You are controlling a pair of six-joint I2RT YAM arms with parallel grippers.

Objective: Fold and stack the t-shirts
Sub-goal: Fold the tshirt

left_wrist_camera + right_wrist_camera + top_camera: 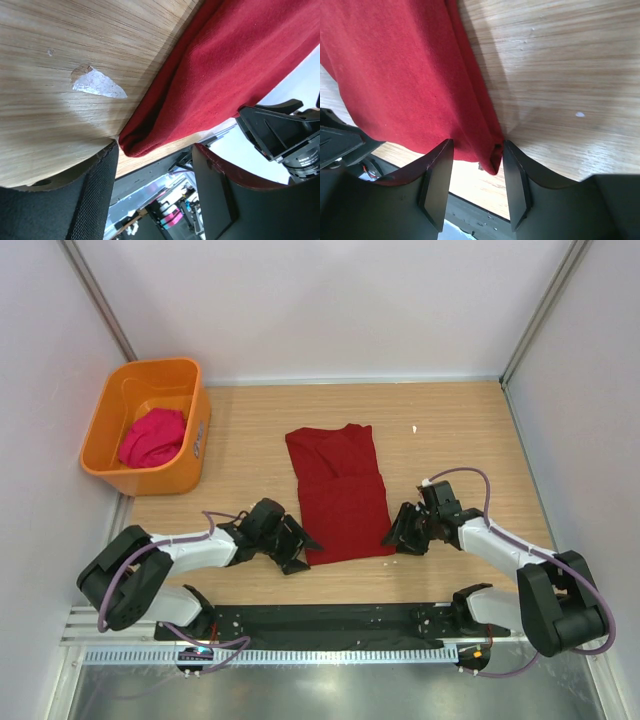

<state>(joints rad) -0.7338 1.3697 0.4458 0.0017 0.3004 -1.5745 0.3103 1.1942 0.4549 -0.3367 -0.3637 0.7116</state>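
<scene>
We see the dark crimson t-shirt (pixel 340 495) lying folded into a long strip in the middle of the counter (pixel 460 440). The left pincer (pixel 298 552) sits at its near left corner, released. Its fingers (pixel 95 195) are spread wide, with the folded corner of the cloth between them. The right pincer (pixel 392 538) sits at the near right corner, likewise unclenched, its fingers (pixel 437 180) straddling the hem without pinching it. The magenta-pink t-shirt (pixel 152 437) lies bunched in the orange tub (pixel 110 405) at the far left.
</scene>
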